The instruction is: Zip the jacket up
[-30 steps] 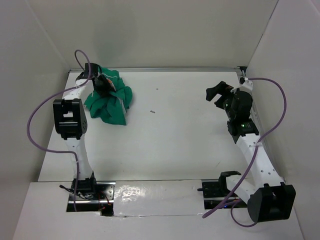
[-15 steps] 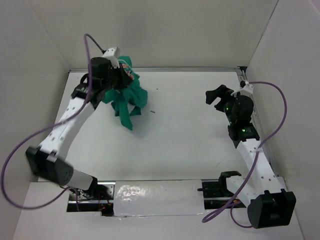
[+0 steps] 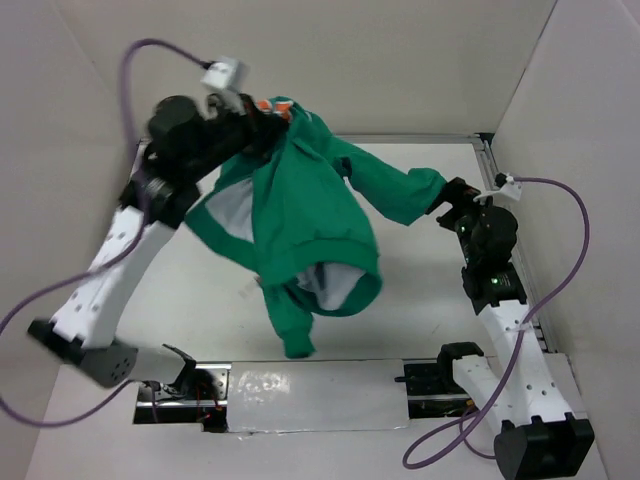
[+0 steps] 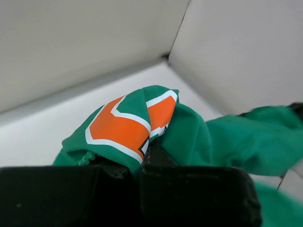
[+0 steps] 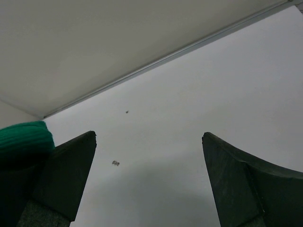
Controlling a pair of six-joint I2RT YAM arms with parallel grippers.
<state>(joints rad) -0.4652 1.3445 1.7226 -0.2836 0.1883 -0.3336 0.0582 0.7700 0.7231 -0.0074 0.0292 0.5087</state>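
left gripper [image 3: 258,127] now clamped on the jacket [image 3: 300,225], hoisted off the table [image 3: 410,300], hanging spread, right gripper [image 5: 149,138] wide apart

Hanging jacket [image 3: 300,220] screens the table [image 3: 420,290] centre.

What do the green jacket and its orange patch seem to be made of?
The jacket looks like soft, matte knit fabric: it hangs in folds, its cuff ribbed. The orange patch seems smoother, white-edged; stitched or printed, I cannot tell.
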